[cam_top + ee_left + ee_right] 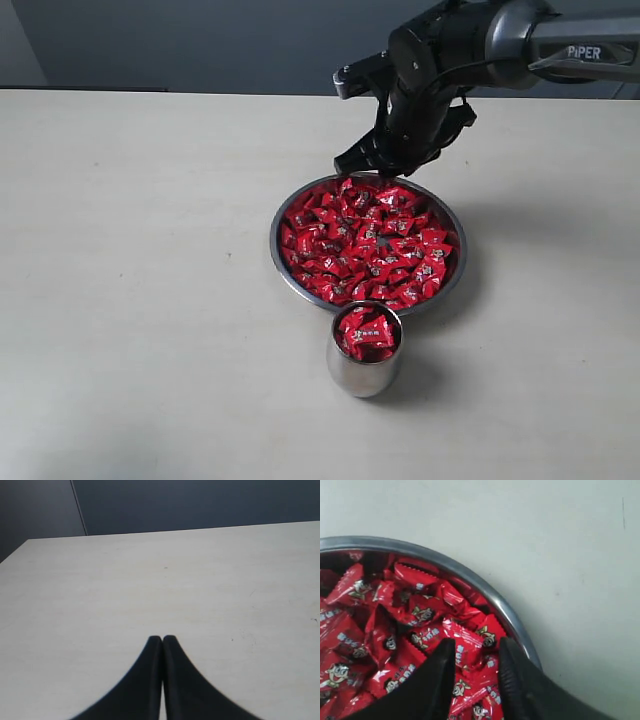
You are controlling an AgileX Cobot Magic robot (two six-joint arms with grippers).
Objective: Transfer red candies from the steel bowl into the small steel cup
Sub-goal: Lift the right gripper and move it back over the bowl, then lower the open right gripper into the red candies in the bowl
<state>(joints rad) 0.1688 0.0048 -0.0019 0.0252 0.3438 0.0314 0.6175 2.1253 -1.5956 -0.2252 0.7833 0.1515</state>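
The steel bowl (275, 235) sits mid-table, heaped with red candies (365, 240). Just in front of it stands the small steel cup (362, 378), with a few red candies (367, 332) showing in its mouth. My right gripper (365, 165) hangs low over the bowl's far rim. In the right wrist view the right gripper (476, 647) is open, its black fingers straddling a candy (470, 647) on the pile, close to the bowl's rim (490, 592). My left gripper (162, 639) is shut and empty above bare table; the exterior view does not show it.
The pale tabletop (140, 280) spreads around the bowl and cup. A dark wall (200, 40) runs behind the table's far edge. The right arm (520, 40) reaches in from the upper right.
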